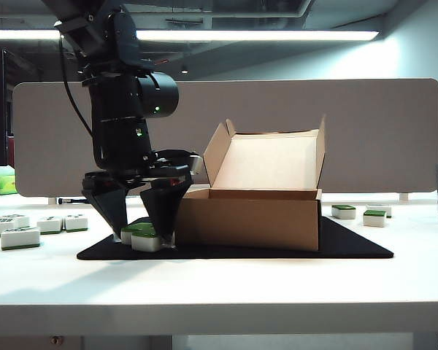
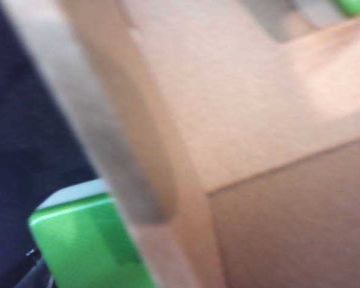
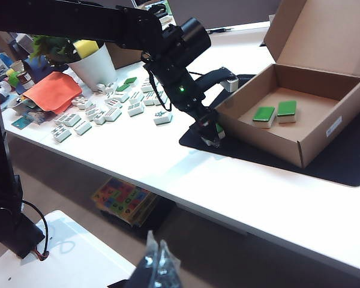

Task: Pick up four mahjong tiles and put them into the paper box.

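Nearest the viewer, just left of the paper box [image 1: 252, 219], the left claw [image 1: 140, 232] stands spread wide, points down on the dark mat [image 1: 350, 244] astride the green-topped mahjong tiles [image 1: 141, 235], gripping nothing yet; it likely brushes the box wall, though the close view is blurred. If it shuts from there, a finger could catch that wall or squeeze one tile and flip its neighbour. Two tiles [image 3: 275, 113] lie inside the box, and the right claw [image 3: 158, 263], off the worktop, is shut on nothing.

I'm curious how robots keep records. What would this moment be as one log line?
left gripper: open, straddling mahjong tiles on mat beside paper box | box: two green tiles inside | right gripper: off the table, jaws shut, empty
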